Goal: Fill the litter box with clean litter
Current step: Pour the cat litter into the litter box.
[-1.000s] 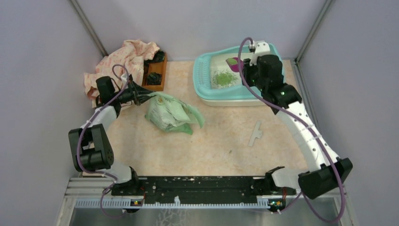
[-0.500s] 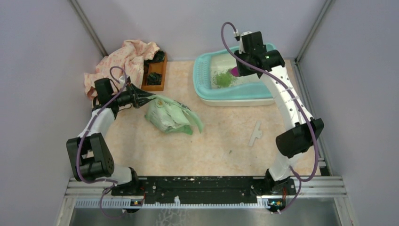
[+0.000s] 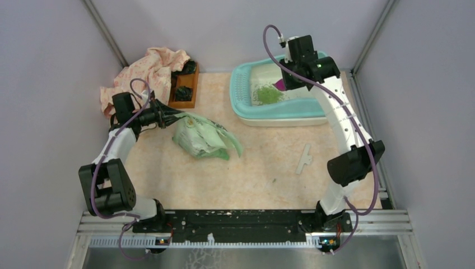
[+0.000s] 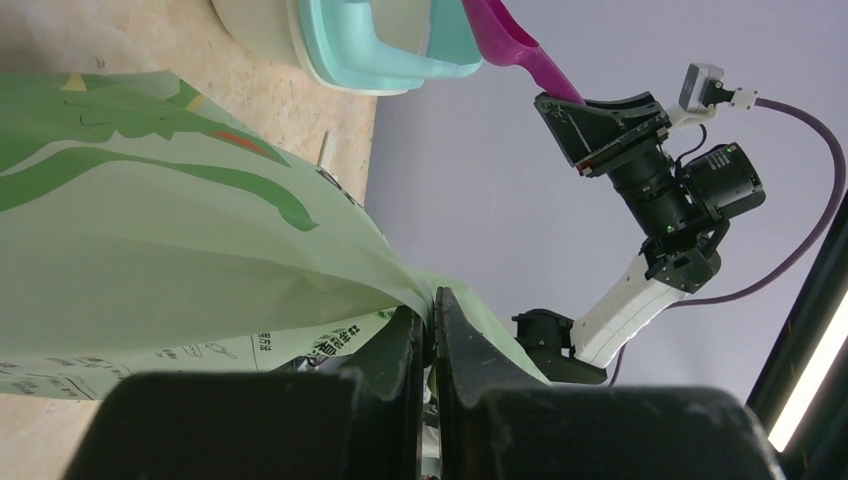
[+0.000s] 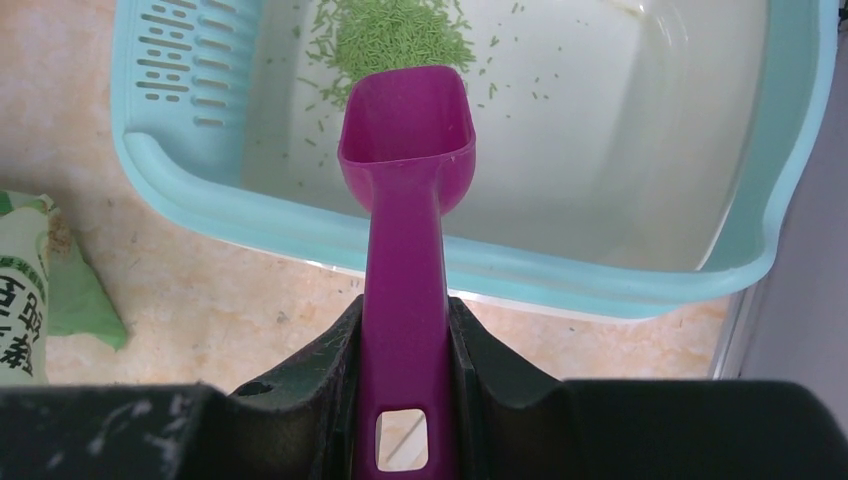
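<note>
The litter box (image 3: 241, 95) (image 5: 160, 170), teal-rimmed with a cream basin, stands at the back right. A pile of clean litter (image 3: 267, 95) (image 5: 400, 35), green granules, lies in its basin near the perforated ledge. My right gripper (image 3: 285, 81) (image 5: 405, 325) hangs over the box, shut on the handle of a purple scoop (image 5: 407, 150) (image 3: 277, 86) whose empty bowl sits above the basin. My left gripper (image 3: 167, 117) (image 4: 432, 325) is shut on the edge of the pale green litter bag (image 3: 201, 137) (image 4: 150, 230), which lies on the table left of centre.
A small wooden tray (image 3: 185, 87) with dark items stands at the back left beside a crumpled pink cloth (image 3: 143, 73). A pale flat strip (image 3: 304, 158) lies on the table right of centre. Grey walls close in the sides and back.
The right arm dipped and shifted a little over the litter box and is still moving. The scoop now sits beside the litter pile. The left arm barely moved.
</note>
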Robot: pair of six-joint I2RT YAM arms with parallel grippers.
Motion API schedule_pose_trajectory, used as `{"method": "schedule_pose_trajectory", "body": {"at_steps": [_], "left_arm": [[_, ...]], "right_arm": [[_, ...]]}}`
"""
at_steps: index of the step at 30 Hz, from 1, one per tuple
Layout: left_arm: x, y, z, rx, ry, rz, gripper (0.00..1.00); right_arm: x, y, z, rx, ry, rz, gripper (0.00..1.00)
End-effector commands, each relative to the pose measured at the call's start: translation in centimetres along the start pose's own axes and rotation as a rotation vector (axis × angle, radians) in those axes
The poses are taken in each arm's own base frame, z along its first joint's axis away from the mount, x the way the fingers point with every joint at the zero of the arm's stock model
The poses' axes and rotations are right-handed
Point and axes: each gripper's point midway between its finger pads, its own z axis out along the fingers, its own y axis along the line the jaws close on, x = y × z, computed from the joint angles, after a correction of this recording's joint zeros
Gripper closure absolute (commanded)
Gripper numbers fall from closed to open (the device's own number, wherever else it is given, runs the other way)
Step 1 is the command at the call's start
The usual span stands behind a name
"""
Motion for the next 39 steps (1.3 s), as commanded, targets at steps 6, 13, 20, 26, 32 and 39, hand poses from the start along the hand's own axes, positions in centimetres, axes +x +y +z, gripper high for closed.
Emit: {"method": "schedule_pose_trajectory", "body": {"at_steps": [6, 13, 20, 26, 32, 39], "left_arm": [[-0.4, -2.4, -0.2, 0.030, 0.001, 0.121, 0.83], [-0.8, -2.4, -0.1, 0.023, -0.003, 0.130, 0.52], [-0.8, -2.4, -0.1, 0.018, 0.000, 0.137, 0.43], [-0.9, -2.4, -0.1, 0.016, -0.002, 0.133, 0.42], [-1.1, -2.6, -0.1, 0.016, -0.004, 0.134, 0.45], [-1.0, -2.5, -0.1, 0.014, -0.007, 0.133, 0.46]], "right_arm": [[-2.7, 5.6, -9.6, -0.261, -0.403, -0.057, 1.00], [1.6, 10.0, -17.3, -0.594, -0.523, -0.031, 1.00], [7.2, 12.9, -21.1, -0.803, -0.437, -0.093, 1.00], [11.2, 15.3, -21.4, -0.886, -0.334, -0.149, 1.00], [12.8, 16.7, -21.9, -0.934, -0.304, -0.173, 1.00], [12.2, 16.3, -17.3, -0.775, -0.268, -0.129, 1.00]]}}
